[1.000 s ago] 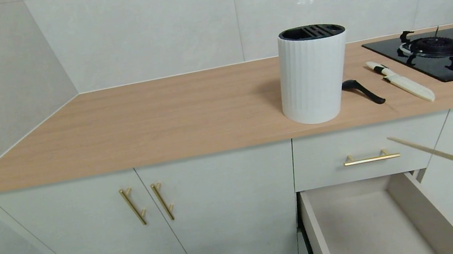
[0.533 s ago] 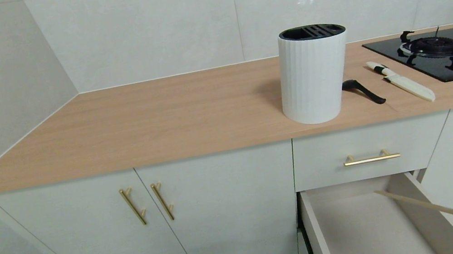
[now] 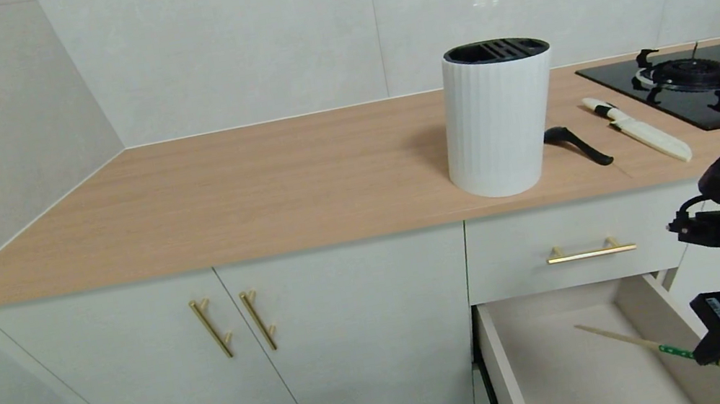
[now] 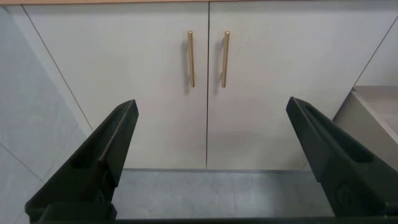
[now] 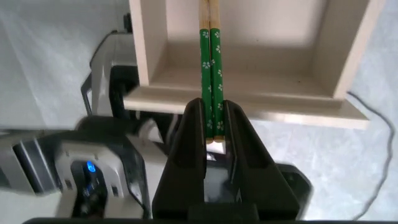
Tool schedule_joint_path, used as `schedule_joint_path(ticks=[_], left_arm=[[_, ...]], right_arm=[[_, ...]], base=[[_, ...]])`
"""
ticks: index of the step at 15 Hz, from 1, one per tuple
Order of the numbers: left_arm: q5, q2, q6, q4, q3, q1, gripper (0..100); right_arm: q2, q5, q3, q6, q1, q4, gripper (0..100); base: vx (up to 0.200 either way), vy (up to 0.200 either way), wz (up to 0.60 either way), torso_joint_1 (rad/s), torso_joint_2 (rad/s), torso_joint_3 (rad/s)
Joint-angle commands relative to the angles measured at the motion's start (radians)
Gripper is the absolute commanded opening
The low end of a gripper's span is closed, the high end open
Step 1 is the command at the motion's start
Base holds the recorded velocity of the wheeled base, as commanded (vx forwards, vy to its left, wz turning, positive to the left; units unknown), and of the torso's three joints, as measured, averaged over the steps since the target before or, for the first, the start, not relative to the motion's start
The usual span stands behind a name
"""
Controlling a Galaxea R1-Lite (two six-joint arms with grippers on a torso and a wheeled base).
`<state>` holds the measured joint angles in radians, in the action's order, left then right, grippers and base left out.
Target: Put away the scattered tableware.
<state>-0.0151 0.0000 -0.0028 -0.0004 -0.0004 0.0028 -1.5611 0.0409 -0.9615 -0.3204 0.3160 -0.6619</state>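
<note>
counter (image 3: 256,190): knife block (image 3: 498,120), knife (image 3: 636,128) beside hob (image 3: 691,81) | drawer (image 3: 505,368) open | right hand (image 5: 213,109) clamps chopsticks (image 5: 210,62) | left hand (image 4: 211,106) apart

Cut off and covered parts
The far end of the black utensil (image 3: 577,145) hides behind the white holder (image 3: 496,120); the drawer (image 3: 505,382) and the hob (image 3: 680,104) run off the head view's edges; the gripped part of the chopsticks (image 3: 628,341) is covered there by the right end effector (image 3: 711,357).

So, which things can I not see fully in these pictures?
Black utensil: head view, working end hidden behind the white ribbed cylindrical holder.
Open pale drawer: head view, front cut off by the bottom edge.
Green-ended wooden chopsticks: right wrist view, tips cut off by the top edge.
</note>
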Motion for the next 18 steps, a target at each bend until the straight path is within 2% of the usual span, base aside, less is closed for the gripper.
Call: schedule_joint_path(ticks=[1, 8, 14, 18], left_arm=[[0.000, 0.000, 0.000, 0.000, 0.000, 0.000, 100], [0.000, 0.000, 0.000, 0.000, 0.000, 0.000, 100], [0.000, 0.000, 0.000, 0.000, 0.000, 0.000, 100], [0.000, 0.000, 0.000, 0.000, 0.000, 0.000, 100]], right_arm=[[-0.062, -0.001, 0.013, -0.005, 0.012, 0.022, 0], [-0.134, -0.004, 0.018, -0.002, 0.041, 0.174, 0], [-0.191, -0.055, 0.040, 0.000, 0.041, 0.289, 0], [-0.198, -0.090, 0.119, 0.003, 0.043, 0.453, 0]], base=[[0.000, 0.000, 0.00, -0.046, 0.13, 0.076], [0.000, 0.000, 0.00, -0.148, 0.41, 0.265], [0.000, 0.000, 0.00, -0.132, 0.44, 0.317], [0.000, 0.000, 0.00, -0.022, 0.11, 0.076]])
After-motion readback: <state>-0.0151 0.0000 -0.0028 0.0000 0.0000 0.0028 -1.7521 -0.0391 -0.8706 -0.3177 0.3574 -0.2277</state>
